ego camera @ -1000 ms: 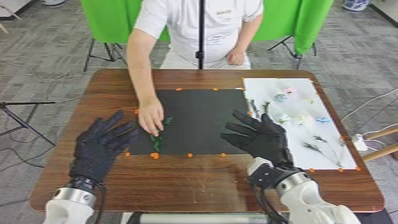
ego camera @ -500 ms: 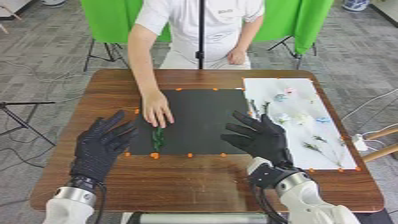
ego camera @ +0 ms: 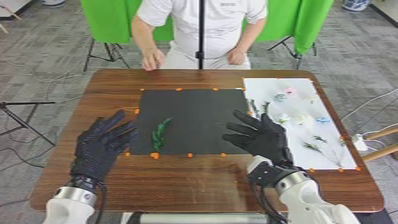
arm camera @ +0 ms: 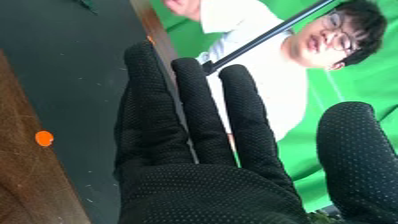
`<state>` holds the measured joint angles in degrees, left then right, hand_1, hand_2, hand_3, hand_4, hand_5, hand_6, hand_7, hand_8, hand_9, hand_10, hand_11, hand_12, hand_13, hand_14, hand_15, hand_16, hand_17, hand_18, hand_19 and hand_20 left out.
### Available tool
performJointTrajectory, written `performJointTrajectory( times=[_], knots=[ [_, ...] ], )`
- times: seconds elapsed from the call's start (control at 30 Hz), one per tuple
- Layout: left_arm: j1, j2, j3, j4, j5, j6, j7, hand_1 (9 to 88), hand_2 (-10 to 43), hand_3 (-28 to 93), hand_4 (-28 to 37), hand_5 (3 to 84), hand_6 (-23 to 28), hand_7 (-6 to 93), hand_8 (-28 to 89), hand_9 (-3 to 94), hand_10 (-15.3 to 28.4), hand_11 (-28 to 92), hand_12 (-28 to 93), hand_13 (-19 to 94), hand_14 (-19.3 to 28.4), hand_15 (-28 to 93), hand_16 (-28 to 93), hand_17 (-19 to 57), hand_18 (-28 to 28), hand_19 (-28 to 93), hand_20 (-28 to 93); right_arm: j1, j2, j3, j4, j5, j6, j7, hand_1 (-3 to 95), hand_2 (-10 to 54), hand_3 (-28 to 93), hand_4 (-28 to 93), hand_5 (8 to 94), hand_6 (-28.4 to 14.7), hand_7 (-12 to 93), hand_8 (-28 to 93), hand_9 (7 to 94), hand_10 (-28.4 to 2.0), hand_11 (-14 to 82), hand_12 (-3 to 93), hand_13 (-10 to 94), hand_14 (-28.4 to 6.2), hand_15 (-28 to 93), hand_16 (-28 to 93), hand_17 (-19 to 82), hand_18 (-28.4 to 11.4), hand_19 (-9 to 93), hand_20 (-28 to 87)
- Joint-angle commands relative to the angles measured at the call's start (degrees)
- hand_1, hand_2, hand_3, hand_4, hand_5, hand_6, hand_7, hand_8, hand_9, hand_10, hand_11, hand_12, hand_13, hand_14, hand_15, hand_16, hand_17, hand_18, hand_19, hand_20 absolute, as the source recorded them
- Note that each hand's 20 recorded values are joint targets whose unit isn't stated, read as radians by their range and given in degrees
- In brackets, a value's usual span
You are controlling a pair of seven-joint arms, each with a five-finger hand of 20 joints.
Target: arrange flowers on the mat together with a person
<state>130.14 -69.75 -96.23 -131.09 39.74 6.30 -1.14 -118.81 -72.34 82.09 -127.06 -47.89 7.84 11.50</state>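
Observation:
A green leafy sprig (ego camera: 160, 134) lies lengthwise on the left part of the black mat (ego camera: 200, 117). My left hand (ego camera: 99, 145) is over the table just left of the mat, fingers relaxed and spread, holding nothing. Over the mat's right edge, my right hand (ego camera: 265, 141) is open and empty. In the right wrist view the same right hand (arm camera: 209, 187) has its fingers straight, with the dark mat (arm camera: 71, 75) beyond. On the white sheet (ego camera: 266, 87) lie a pink flower (ego camera: 290, 91), a blue flower (ego camera: 322, 119), a white flower (ego camera: 300, 119) and a dark sprig (ego camera: 312, 147).
The brown table (ego camera: 195, 185) surrounds the mat and the sheet. Orange markers (ego camera: 155, 156) line the mat's border. Across the table, a person's hand (ego camera: 153, 59) is at the far edge, away from the mat.
The person's hand has let go of the green sprig and drawn back from the mat to the far table edge. Both of my hands have stayed nearly still.

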Motion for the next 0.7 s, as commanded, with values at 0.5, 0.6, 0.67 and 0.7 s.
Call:
performJointTrajectory(
  times=[0.5,0.6,0.67,0.7],
  knots=[
    [0.54,0.52,0.47,0.19,-0.13,0.6,0.89,20.4,13.5,74,-28.3,35.0,12.1,6.1,-8,35.5,24.2,24,9,26,28.4,47,-12,-8.2,25.9,57,-2,0.62,8.08,-2.57,-8.62,-46.87,27.61,20.35,26.1,-2.0,82,-28,47.6,-3.5,16,-14,56.6,-16.9,16.7,11.8,56,-16.2,40,12,15,-24.8,59,14],
    [0.52,0.49,0.32,0.14,-0.14,0.44,0.79,20.5,13.5,74,-28.3,35.0,12.2,6.1,-8,35.5,24.1,24,9,26,28.4,47,-12,-8.2,25.9,57,-2,5.67,9.09,-7.14,-7.52,-61.04,32.29,34.22,28.1,-3.8,82,-28,49.7,-4.3,17,-15,59.6,-16.8,19.4,12.2,58,-15.1,42,11,17,-23.9,62,13],
    [0.24,0.41,0.32,0.25,-0.05,0.45,0.63,20.5,13.5,73,-28.3,35.0,12.2,6.1,-7,35.5,24.0,24,9,26,28.4,47,-12,-8.2,25.9,57,-2,9.36,9.06,-10.08,-5.95,-70.73,32.54,43.63,29.5,-4.7,81,-28,51.2,-4.6,18,-15,61.9,-16.9,22.4,12.4,60,-14.4,44,11,18,-23.5,65,12],
    [0.33,0.63,0.45,0.25,-0.16,0.55,1.14,20.5,13.5,73,-28.3,35.0,12.1,6.1,-8,35.5,24.0,24,9,26,28.4,47,-12,-8.2,25.9,57,-2,11.15,9.15,-11.41,-4.92,-75.16,31.81,47.15,30.3,-5.2,81,-28,51.9,-4.8,18,-15,63.0,-16.9,23.4,12.5,61,-14.1,44,11,18,-23.1,65,12]
  ],
)
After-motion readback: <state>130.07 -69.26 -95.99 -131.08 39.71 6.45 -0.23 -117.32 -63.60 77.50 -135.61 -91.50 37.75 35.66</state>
